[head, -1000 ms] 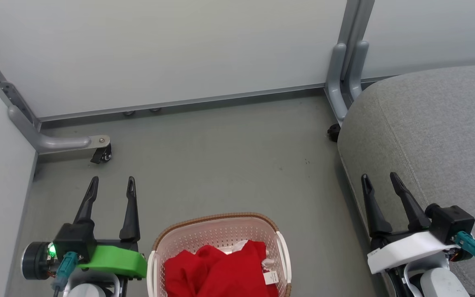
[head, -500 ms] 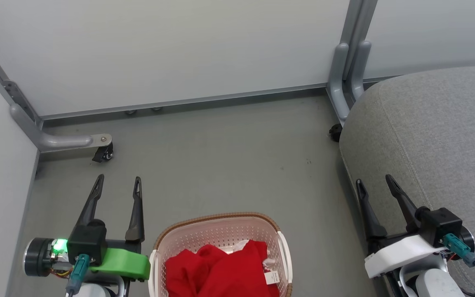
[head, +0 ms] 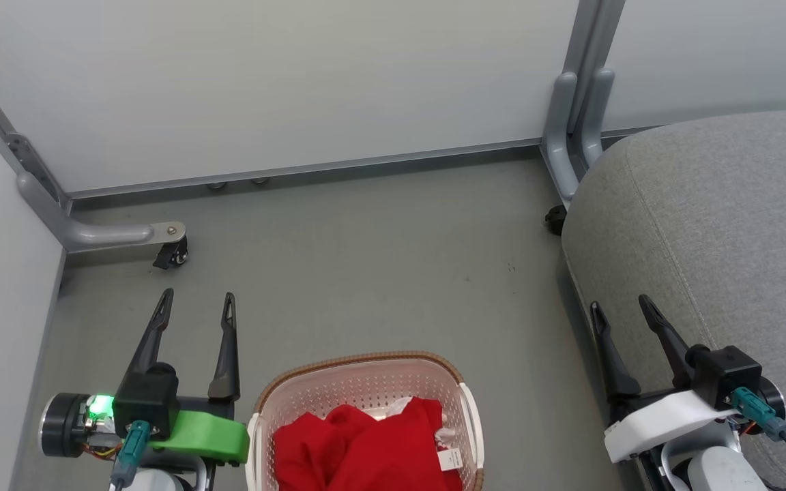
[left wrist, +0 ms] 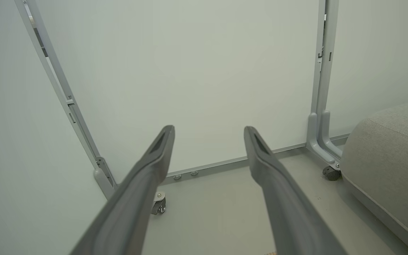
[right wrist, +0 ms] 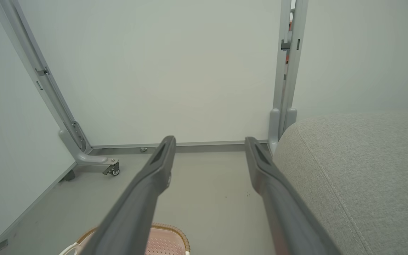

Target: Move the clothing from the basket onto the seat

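Observation:
Bright red clothing [head: 366, 450] with a white paper tag lies bunched in the cream perforated basket [head: 338, 385] at the bottom centre of the head view; a corner of the basket [right wrist: 170, 241] shows low in the right wrist view. The large grey seat [head: 727, 225] fills the right side, also seen as the seat [left wrist: 391, 159] and seat [right wrist: 360, 170]. My left gripper [head: 197, 300] stands open and empty left of the basket, its fingers [left wrist: 154, 166] spread. My right gripper [head: 620, 305] is open and empty beside the seat's left edge, fingers [right wrist: 260, 170] apart.
White partition panels [head: 284, 82] with grey frames close off the back and left. A caster foot [head: 168, 249] sticks out at the left, another post base [head: 570, 157] stands by the seat. Grey floor [head: 379, 259] lies between basket and wall.
Both arms shifted slightly: the left gripper moved a little right and forward, the right gripper a little left. The head view nudged. Both stayed open; clothing and basket unchanged.

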`<state>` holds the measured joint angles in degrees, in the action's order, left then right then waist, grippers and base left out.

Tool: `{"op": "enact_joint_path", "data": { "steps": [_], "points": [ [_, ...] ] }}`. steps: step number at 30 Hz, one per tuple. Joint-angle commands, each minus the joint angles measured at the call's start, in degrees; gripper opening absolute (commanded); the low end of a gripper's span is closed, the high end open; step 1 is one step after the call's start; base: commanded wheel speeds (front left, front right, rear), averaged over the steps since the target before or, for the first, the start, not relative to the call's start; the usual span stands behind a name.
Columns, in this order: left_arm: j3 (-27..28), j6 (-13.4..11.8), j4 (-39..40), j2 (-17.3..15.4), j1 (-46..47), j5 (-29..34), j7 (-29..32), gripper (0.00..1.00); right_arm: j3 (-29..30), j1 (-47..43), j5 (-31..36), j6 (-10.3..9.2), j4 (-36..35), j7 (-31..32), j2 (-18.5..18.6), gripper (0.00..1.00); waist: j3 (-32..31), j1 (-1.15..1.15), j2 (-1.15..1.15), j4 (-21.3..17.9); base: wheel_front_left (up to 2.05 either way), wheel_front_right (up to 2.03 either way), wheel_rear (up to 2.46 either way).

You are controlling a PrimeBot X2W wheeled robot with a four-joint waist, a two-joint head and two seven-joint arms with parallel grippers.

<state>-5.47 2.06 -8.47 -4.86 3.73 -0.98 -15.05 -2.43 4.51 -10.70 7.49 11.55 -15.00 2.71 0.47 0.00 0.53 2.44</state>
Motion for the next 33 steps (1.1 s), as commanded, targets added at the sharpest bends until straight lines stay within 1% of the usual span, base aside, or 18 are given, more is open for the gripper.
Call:
{"op": "enact_joint_path", "data": {
  "steps": [1,13,18,24,33],
  "points": [
    [0.2,0.1,-0.1,-0.1,-0.7,-0.8,-0.2,1.00,0.1,0.7,-0.1,0.00,0.2,-0.3,0.3,1.00,0.0,0.00,-0.53,0.0,0.00,0.00,0.00],
    [0.6,0.6,-0.2,0.0,-0.3,-0.8,-0.2,1.00,-0.1,1.0,-0.2,0.00,0.9,-0.3,0.3,1.00,0.8,0.00,-0.53,-0.3,0.00,0.00,0.00],
    [0.0,1.6,-0.7,0.1,0.9,-1.0,-0.1,1.00,-0.3,1.6,-0.1,0.00,0.8,-0.3,0.3,1.00,1.8,0.00,-0.53,-0.9,0.00,0.00,0.00],
    [-1.1,2.8,-1.9,0.1,2.7,-1.3,-0.1,1.00,-1.1,3.1,-0.1,0.00,0.3,-0.3,0.3,1.00,4.1,0.00,-0.53,-3.0,0.00,0.00,0.00],
    [-3.0,4.4,-3.9,-1.0,6.1,-1.0,-0.1,1.00,-1.9,5.6,-0.5,0.00,-1.5,-0.3,0.3,1.00,10.0,0.00,-0.53,-8.0,0.00,0.00,0.00]
  ]
}}
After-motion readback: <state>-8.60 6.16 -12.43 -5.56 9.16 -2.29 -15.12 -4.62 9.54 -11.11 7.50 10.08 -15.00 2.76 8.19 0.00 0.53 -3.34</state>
